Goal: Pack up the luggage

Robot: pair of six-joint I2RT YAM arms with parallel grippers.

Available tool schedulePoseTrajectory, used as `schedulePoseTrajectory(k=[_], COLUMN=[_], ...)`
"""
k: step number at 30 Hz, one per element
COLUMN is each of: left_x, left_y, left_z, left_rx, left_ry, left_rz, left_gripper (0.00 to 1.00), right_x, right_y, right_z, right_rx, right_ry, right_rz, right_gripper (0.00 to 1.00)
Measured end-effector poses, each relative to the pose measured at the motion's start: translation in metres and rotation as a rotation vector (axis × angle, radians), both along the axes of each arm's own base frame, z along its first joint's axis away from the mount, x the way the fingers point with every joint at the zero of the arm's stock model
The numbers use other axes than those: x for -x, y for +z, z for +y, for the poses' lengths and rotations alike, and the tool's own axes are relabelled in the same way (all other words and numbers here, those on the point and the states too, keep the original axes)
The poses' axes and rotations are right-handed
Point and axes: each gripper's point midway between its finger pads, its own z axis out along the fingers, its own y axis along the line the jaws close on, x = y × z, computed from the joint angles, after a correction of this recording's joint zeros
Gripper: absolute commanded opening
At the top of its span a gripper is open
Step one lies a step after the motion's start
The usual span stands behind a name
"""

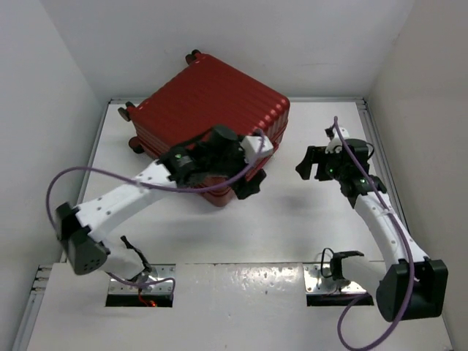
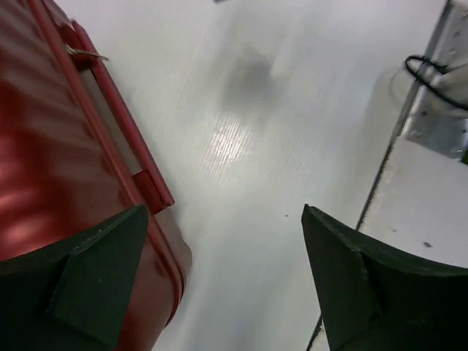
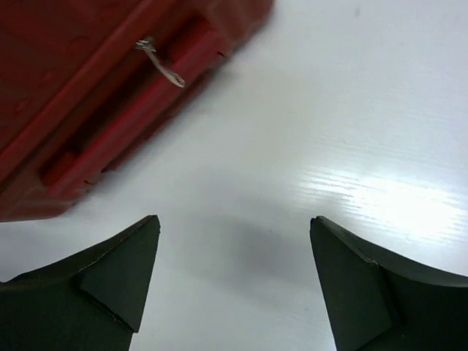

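The luggage [image 1: 212, 99] is a dark red ribbed hard-shell suitcase lying closed on the table at the back left. Its side handle shows in the left wrist view [image 2: 121, 128]. Its zipper pull shows in the right wrist view [image 3: 162, 64]. My left gripper [image 1: 252, 175] is open at the suitcase's near right corner, one finger [image 2: 88, 281] over the shell, the other over bare table. My right gripper [image 1: 311, 164] is open and empty above the table, to the right of the suitcase.
White walls close in the table on the left, back and right. Two metal mounting plates [image 1: 333, 281] with cables sit at the near edge by the arm bases. A purple cable [image 1: 73, 175] loops over the left arm.
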Motion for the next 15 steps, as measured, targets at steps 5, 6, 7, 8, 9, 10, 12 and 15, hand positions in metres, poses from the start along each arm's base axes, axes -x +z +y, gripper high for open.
schedulePoseTrajectory(k=[5, 6, 7, 8, 9, 10, 12, 15], left_x=[-0.017, -0.023, -0.028, -0.034, -0.041, -0.046, -0.058, -0.077], left_y=[-0.068, -0.079, -0.089, -0.097, -0.103, -0.108, -0.114, -0.121], left_z=[-0.022, -0.023, -0.023, -0.026, -0.028, -0.032, -0.041, -0.051], left_rx=[-0.151, -0.176, -0.201, -0.212, -0.223, -0.228, -0.228, -0.231], left_ry=[0.081, 0.102, 0.129, 0.161, 0.184, 0.205, 0.248, 0.311], left_rz=[0.082, 0.090, 0.102, 0.114, 0.109, 0.108, 0.108, 0.076], left_gripper=[0.53, 0.55, 0.58, 0.64, 0.65, 0.65, 0.65, 0.65], right_x=[-0.005, -0.005, -0.004, -0.004, -0.004, -0.004, -0.003, -0.003], right_y=[-0.019, -0.021, -0.022, -0.022, -0.021, -0.019, -0.016, -0.014], right_z=[-0.041, -0.045, -0.051, -0.055, -0.057, -0.058, -0.059, -0.061], right_rx=[-0.066, -0.078, -0.092, -0.108, -0.119, -0.129, -0.152, -0.178], right_ry=[-0.091, -0.100, -0.113, -0.118, -0.119, -0.116, -0.108, -0.100], right_rz=[0.087, 0.098, 0.106, 0.107, 0.104, 0.098, 0.093, 0.086], right_gripper=[0.73, 0.73, 0.73, 0.73, 0.73, 0.73, 0.73, 0.73])
